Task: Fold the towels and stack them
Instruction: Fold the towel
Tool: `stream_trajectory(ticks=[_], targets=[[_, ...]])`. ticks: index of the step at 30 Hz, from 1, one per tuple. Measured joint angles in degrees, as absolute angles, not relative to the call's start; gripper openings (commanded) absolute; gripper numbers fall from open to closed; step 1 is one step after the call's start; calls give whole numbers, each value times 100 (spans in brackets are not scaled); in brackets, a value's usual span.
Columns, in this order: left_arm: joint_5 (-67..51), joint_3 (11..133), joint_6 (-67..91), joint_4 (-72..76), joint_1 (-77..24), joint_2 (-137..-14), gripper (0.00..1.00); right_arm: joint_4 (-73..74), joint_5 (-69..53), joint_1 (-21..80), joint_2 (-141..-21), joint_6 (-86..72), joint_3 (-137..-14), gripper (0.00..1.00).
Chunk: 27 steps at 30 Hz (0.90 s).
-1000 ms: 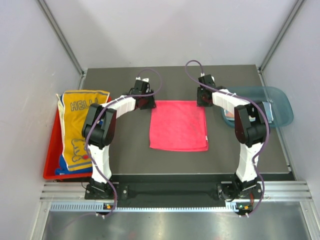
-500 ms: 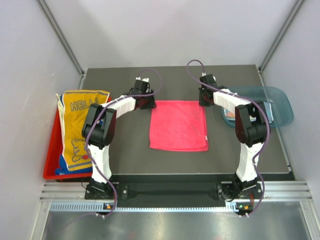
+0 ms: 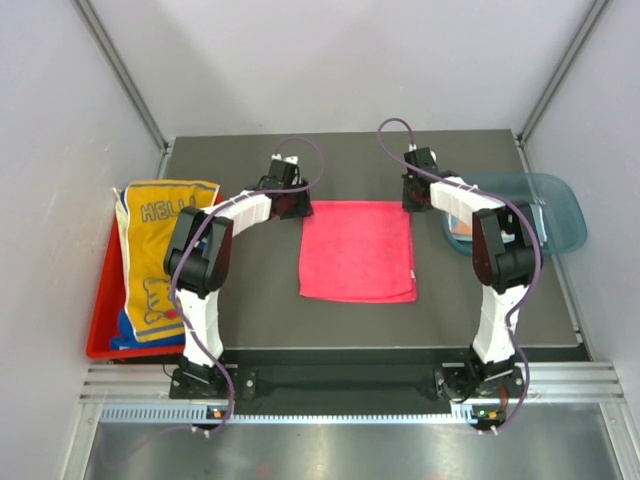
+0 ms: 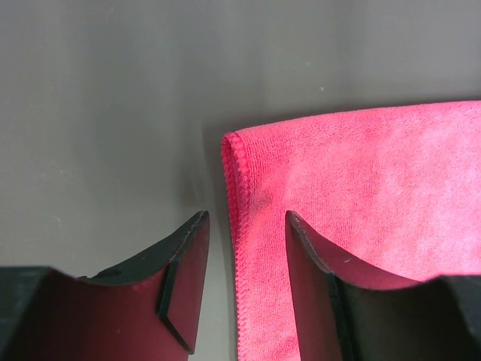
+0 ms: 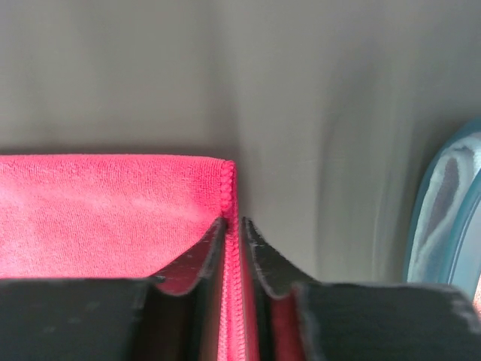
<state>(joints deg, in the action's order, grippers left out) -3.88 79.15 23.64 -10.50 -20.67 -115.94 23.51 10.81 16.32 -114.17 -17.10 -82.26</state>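
A hot pink towel (image 3: pixel 357 250) lies flat in the middle of the dark table. My left gripper (image 3: pixel 296 206) is at its far left corner. In the left wrist view the gripper (image 4: pixel 246 226) is open and its jaws straddle the towel's (image 4: pixel 361 188) left hem. My right gripper (image 3: pixel 412 200) is at the far right corner. In the right wrist view the gripper (image 5: pixel 233 224) is shut on the towel's (image 5: pixel 113 203) right hem. A yellow "HELLO" towel (image 3: pixel 160 250) lies over a blue cloth (image 3: pixel 124 326) at the left.
A red tray (image 3: pixel 100 335) holds the yellow and blue cloths off the table's left edge. A translucent teal bin (image 3: pixel 555 205) sits at the right with something light blue and orange (image 3: pixel 461 228) in it; its rim shows in the right wrist view (image 5: pixel 443 218). Walls close in on both sides.
My right gripper has shifted slightly right and back at the towel's far right corner. The left arm and the towel have barely moved.
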Motion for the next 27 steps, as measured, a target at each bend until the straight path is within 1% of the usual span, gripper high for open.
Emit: stream_trajectory(ticks=[1, 2, 4, 5, 11, 20, 27], targets=[[-386, 7926, 2362, -1050, -2067, -11601, 52, 2349, 1087, 1632, -11417, -1702, -8226, 18], [-386, 7946, 2362, -1050, -2067, -11618, 54, 2349, 1092, 1632, -11417, -1693, -8226, 22], [-386, 8001, 2357, -1044, -2067, -11664, 54, 2342, 1092, 1632, -11417, -1671, -8226, 25], [-384, 8025, 2357, -1044, -2067, -11681, 54, 2340, 1092, 1632, -11417, -1664, -8224, 29], [-357, 8038, 2335, -1035, -2067, -11690, 55, 2189, 1033, 1632, -11415, -1653, -8173, 33], [-357, 8134, 2333, -996, -2051, -11850, 54, 2075, 880, 1632, -11421, -1649, -8090, 33], [-338, 8169, 2357, -687, -2043, -11961, 51, 2003, 875, 1632, -11668, -1647, -8128, 31]])
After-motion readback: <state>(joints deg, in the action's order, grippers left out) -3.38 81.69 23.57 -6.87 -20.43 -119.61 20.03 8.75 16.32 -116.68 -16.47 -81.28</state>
